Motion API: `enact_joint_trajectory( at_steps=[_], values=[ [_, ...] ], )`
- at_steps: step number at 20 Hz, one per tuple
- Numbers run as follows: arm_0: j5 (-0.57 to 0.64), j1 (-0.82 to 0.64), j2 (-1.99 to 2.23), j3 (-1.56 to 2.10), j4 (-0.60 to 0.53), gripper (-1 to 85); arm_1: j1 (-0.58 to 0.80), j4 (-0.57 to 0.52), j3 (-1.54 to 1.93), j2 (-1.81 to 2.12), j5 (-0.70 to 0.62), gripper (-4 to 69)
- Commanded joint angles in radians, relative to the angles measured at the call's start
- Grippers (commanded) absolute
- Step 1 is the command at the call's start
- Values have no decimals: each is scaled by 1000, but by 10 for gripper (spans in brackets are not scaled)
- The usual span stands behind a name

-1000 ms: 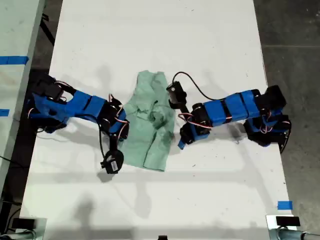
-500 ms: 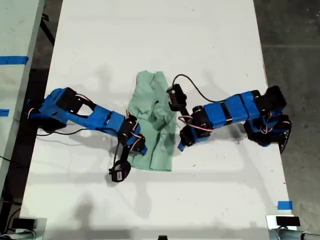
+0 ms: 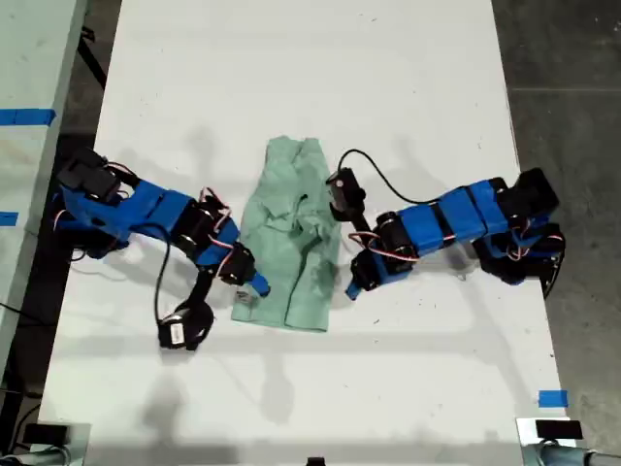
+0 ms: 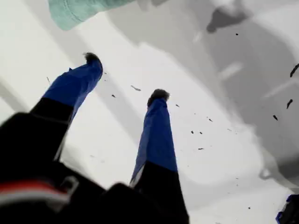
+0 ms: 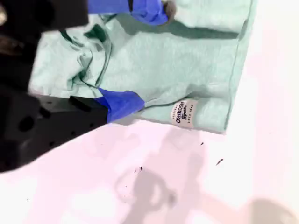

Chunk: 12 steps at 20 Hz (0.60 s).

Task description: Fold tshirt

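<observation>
Tshirt (image 5: 196, 60) lies under my second claw (image 5: 147, 56), spread wide, tips above the cloth; my first claw (image 4: 125, 76) gapes above the table (image 4: 210, 154).

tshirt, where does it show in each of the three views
Exterior view: the pale mint-green cloth tshirt lies crumpled mid-table between the two blue arms.
First wrist view: only a mint corner shows beyond the open jaws, clear of them.
Second wrist view: it fills the upper frame, jaws spread over it.
Shared landmark: the white table.

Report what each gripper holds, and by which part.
My first gripper is open over bare table, holding nothing. My second gripper straddles the tshirt, holding nothing.
</observation>
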Motion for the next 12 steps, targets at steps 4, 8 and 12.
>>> enact_joint_trajectory(
  at_steps=[4, 8, 12],
  values=[
    [-121, 101, 247, 233, -9, 269, -32, -98, -207, -29, 37, 304],
    [-141, 130, 247, 460, -296, 274, -37, -170, -331, -195, 51, 312],
    [-179, 155, 186, 563, -482, 275, -38, -284, -356, -307, 71, 307]
  ],
)
